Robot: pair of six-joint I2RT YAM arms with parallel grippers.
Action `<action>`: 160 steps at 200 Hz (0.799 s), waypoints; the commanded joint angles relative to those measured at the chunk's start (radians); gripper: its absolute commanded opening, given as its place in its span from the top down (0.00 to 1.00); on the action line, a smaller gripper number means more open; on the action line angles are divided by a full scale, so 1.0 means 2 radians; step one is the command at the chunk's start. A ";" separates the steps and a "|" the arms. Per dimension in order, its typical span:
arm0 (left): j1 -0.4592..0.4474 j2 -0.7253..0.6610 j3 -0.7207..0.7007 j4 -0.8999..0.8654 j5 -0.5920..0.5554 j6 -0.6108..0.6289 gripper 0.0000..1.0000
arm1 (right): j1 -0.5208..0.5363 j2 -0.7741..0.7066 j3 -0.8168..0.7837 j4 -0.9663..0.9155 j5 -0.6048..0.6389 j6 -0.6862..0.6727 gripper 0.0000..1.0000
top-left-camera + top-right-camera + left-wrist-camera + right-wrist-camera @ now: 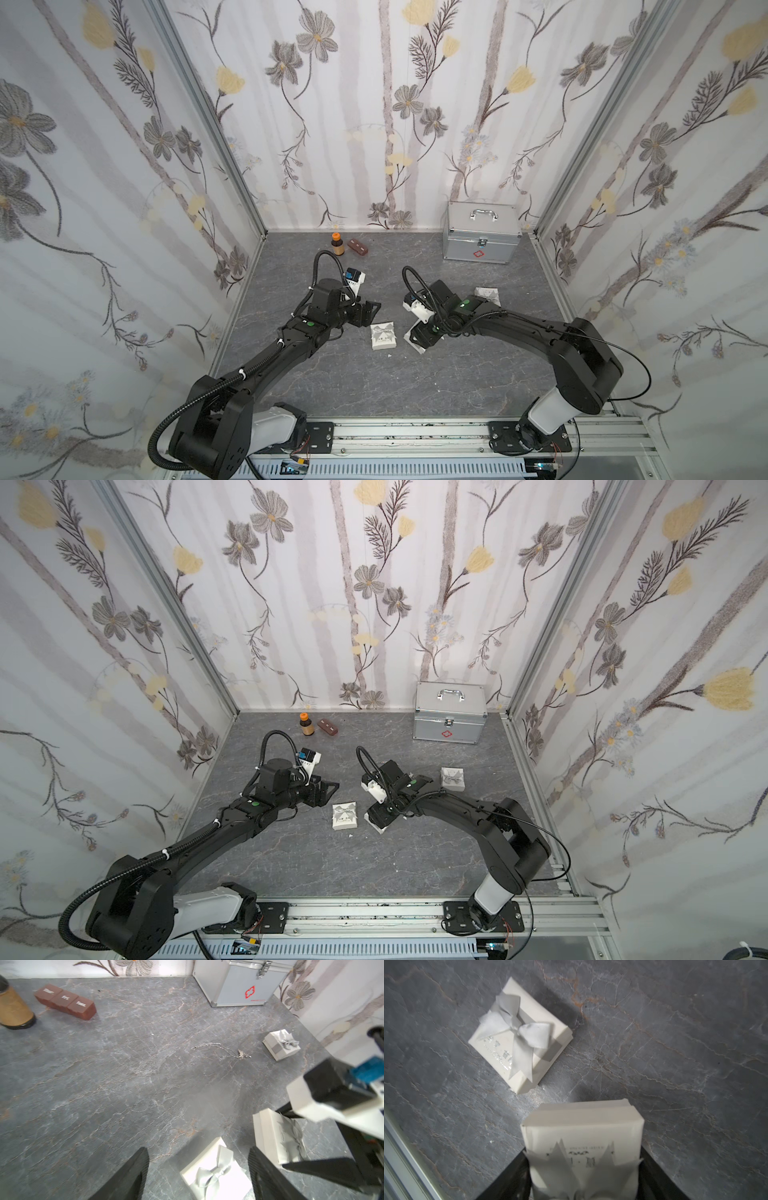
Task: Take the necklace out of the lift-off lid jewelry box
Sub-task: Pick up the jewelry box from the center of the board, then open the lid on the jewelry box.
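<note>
- my left claw (197, 1150) hangs wide open and empty, with a bowed white box (216, 1169) just beneath it.
- the necklace (224, 1048) lies loose on the table (104, 1088), well ahead of that claw and outside every box.
- my right claw (583, 1149) clamps a second bowed box (581, 1126).
- the takeout looks done to me; only the letting go is left.

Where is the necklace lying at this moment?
In the left wrist view the necklace lies loose on the grey table, beside the small bowed box near the metal case.
</note>
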 commanded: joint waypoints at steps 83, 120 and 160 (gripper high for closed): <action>0.000 0.006 -0.026 0.203 0.232 -0.084 0.23 | -0.095 -0.124 -0.008 0.133 -0.252 0.070 0.39; 0.000 0.012 -0.039 0.375 0.291 -0.184 0.22 | -0.109 -0.145 0.007 0.159 -0.309 0.090 0.39; -0.002 0.069 -0.024 0.600 0.332 -0.329 0.22 | -0.116 -0.166 0.011 0.231 -0.385 0.134 0.39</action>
